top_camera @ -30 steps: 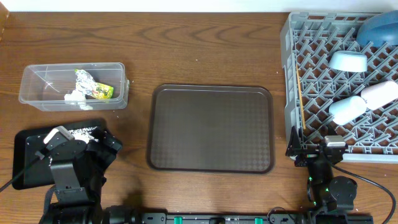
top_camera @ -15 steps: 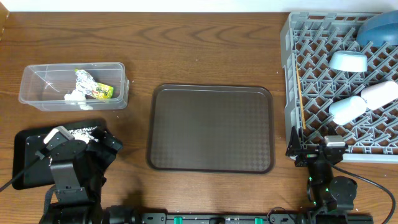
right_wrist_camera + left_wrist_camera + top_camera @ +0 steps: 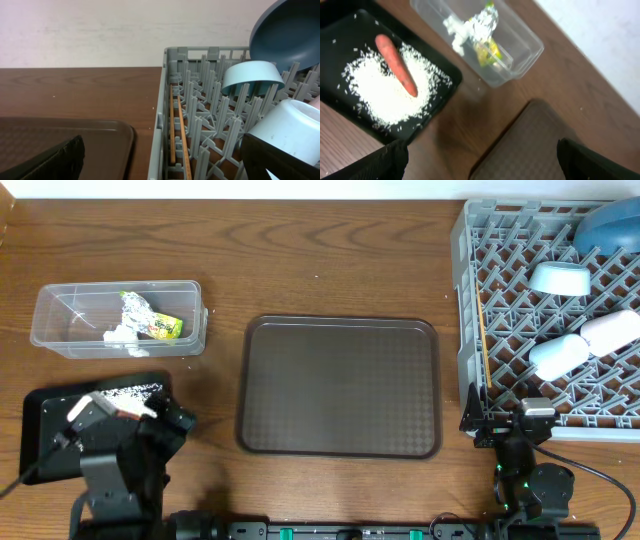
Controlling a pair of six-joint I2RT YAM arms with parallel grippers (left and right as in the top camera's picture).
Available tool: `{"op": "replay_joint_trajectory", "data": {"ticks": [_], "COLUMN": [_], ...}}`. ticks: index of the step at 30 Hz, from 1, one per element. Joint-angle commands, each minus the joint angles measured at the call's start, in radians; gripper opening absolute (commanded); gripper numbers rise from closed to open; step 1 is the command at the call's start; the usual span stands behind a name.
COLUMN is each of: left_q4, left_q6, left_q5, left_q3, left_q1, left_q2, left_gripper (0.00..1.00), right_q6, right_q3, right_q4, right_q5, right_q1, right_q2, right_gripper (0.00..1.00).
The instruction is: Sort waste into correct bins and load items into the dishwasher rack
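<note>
Black tray: rice and carrot inside; some rice is still hidden from overhead by my left arm.
Clear tub: foil, tissue, snack packet.
Dishwasher rack: dark-blue bowl, light-blue bowl, white cups, chopsticks.
Left fingers: wide, empty.
Right fingers: wide, empty.
Status: I judge the sorting done.

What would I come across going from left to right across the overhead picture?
Clear plastic tub → brown tray → grey rack → chopsticks just inside its left wall → light-blue bowl. The black tray lies nearer than the tub at the same left-right position, so it is left out.
</note>
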Motion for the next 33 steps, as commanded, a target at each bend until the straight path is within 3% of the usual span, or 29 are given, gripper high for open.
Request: {"op": "replay_joint_trajectory", "data": {"ticks": [1, 7, 19, 33], "left_q4": [-0.002, 0.157, 0.642, 0.912], "left_q6": [-0.005, 0.137, 0.177, 0.288], "left_q5": [-0.029, -0.034, -0.004, -0.004], "left_q3": [-0.013, -0.158, -0.56, -0.827], "left_q1": [-0.03, -0.101, -0.132, -0.132], "left_q2": [-0.077, -0.232, -0.434, -0.505], "left_gripper": [0.98, 0.98, 0.98, 0.98], "right_q6": [-0.012, -0.012, -0.012, -0.012], "right_q3": [-0.001, -0.001, -0.001, -0.001], "right_q4": [-0.005, -0.005, -0.005, -0.005], "right_q5": [0.009, 0.008, 0.009, 0.009], "right_q1": [-0.005, -0.005, -0.005, -0.005], "right_q2": [-0.008, -0.008, -0.008, -0.008], "right_gripper": [0.99, 0.99, 0.99, 0.99]}}
